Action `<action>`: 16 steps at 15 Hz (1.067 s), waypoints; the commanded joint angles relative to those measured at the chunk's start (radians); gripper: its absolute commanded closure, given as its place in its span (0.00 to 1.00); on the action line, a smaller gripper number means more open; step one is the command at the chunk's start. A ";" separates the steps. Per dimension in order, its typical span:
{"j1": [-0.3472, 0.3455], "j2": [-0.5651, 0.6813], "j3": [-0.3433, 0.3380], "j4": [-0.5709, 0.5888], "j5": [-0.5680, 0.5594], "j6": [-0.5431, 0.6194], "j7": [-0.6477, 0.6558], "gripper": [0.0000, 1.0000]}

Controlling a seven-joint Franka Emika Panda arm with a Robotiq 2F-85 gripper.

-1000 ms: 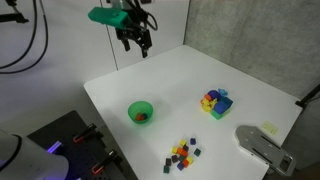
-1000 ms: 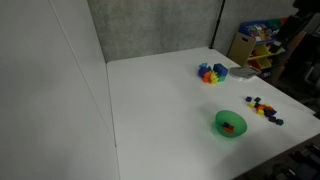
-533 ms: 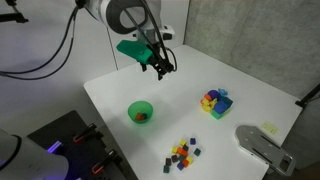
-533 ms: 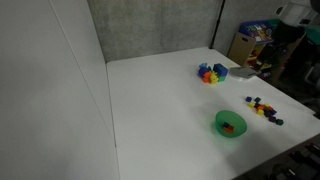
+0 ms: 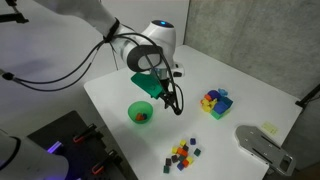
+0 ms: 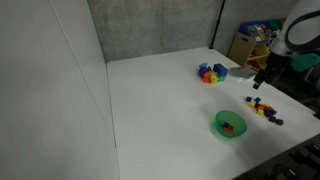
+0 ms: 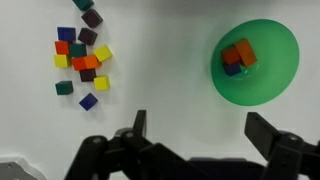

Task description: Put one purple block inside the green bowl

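**Open gripper hangs over the counter between bowl and loose cubes**

Nearest the front edge of the white counter [image 5: 235, 72] in an exterior view lies the scatter of loose cubes [image 5: 182, 153], red, yellow, blue, green and dark ones mixed. In the wrist view, the same cubes [image 7: 80, 55] show more clearly. Several are dark purple, one purple block [image 7: 92, 18] at the outer end of the group, all resting on the counter apart from the bowl. A grey object [image 5: 260, 145] sits at the front corner beside them.

Further in, toward the side edge, stands the green bowl [image 5: 141, 104], also seen in the wrist view [image 7: 272, 88] and in an exterior view [image 6: 222, 131]. It holds a few small blocks [image 7: 238, 56], orange ones and a bluish one whose exact colour cannot be told.

The gripper [image 5: 170, 103] hangs above the counter's middle, just beyond the bowl. In the wrist view the gripper [image 7: 200, 138] has its fingers [image 7: 135, 130] spread wide, with bare counter between them and nothing held.

Beyond it, near the opposite side edge, sits the multicoloured block cluster [image 5: 215, 102], well apart from bowl and cubes.
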 commanded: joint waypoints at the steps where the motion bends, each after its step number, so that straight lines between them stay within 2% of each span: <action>1: -0.048 0.076 -0.022 -0.017 -0.016 0.078 -0.020 0.00; 7: -0.149 0.199 -0.044 -0.062 0.007 0.266 -0.052 0.00; 10: -0.195 0.210 -0.028 -0.056 0.016 0.267 -0.075 0.00; 11: -0.173 0.220 -0.039 -0.060 -0.008 0.262 -0.034 0.00; 16: -0.185 0.220 -0.037 -0.056 -0.006 0.262 -0.042 0.00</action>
